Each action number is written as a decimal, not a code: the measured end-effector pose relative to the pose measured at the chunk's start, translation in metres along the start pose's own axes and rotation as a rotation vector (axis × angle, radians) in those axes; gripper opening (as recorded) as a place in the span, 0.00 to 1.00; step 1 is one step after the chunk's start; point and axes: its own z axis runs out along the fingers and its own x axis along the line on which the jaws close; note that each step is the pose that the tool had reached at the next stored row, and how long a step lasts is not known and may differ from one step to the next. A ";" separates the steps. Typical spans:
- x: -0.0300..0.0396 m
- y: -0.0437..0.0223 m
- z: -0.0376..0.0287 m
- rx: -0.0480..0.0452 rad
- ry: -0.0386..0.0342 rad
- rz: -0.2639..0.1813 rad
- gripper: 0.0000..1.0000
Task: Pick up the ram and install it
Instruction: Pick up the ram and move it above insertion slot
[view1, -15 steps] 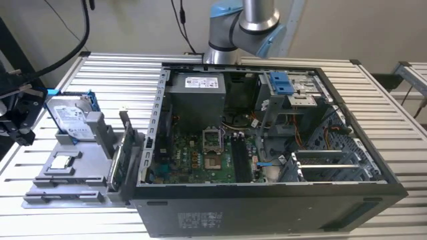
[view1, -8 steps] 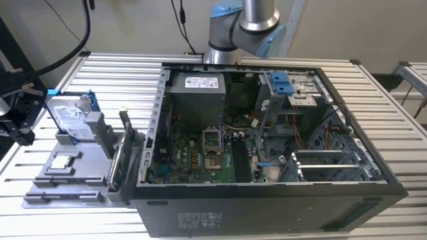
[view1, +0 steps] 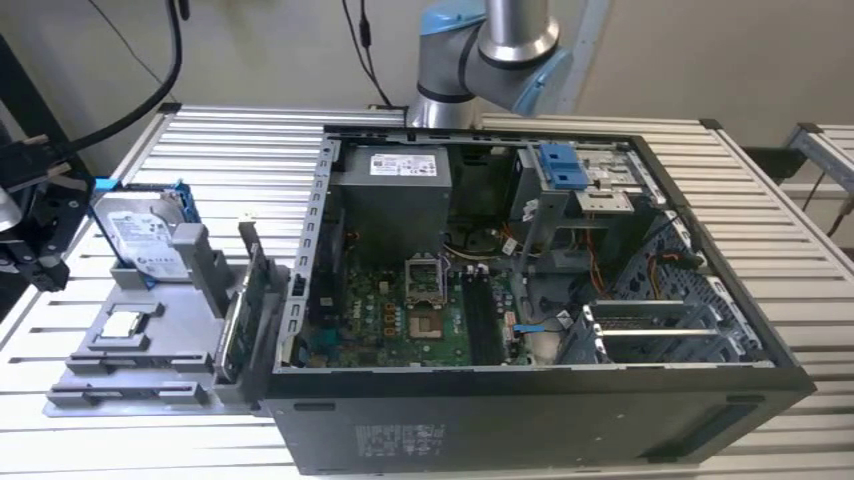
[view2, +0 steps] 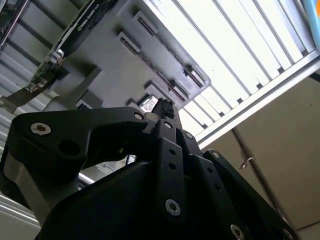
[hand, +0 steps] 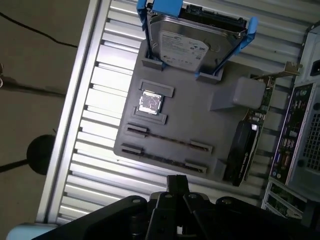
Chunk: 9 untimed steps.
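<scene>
The work stands at the pick-up step. Nothing of the install shows as done, and the claw (hand: 176, 181) hangs over the slatted counter (hand: 95, 100) with its fingers drawn together and nothing between them.

The ram (hand: 169, 139) sits on edge in a long groove of the grey holder (hand: 200, 115). From above it reads as a thin dark line between two end blocks (a second such groove runs just beside it, on the claw's side). In the first wrist view the claw tip is over the holder's edge on the ram side, near the stick but apart from it.

The hard drive (hand: 195, 42) in its blue frame stands at the end of the holder farthest from the claw, and a small square chip (hand: 150, 102) lies between drive and ram. The upright circuit card (hand: 245, 145) lines the side toward the computer case (view1: 534, 300), which lies to the exterior view's right of the holder.

As a judgement, a grasp here calls for the fingers to part, line up with the stick's long flat faces and come down squarely. The groove leaves little of the stick to grip, and the neighbouring groove is close.
</scene>
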 end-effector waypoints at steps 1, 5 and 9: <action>0.0000 0.0000 0.0000 -0.0001 0.0002 -0.005 0.11; 0.0000 0.0000 0.0000 -0.0001 0.0012 -0.027 0.11; 0.0000 0.0000 0.0000 -0.0002 0.0021 -0.047 0.11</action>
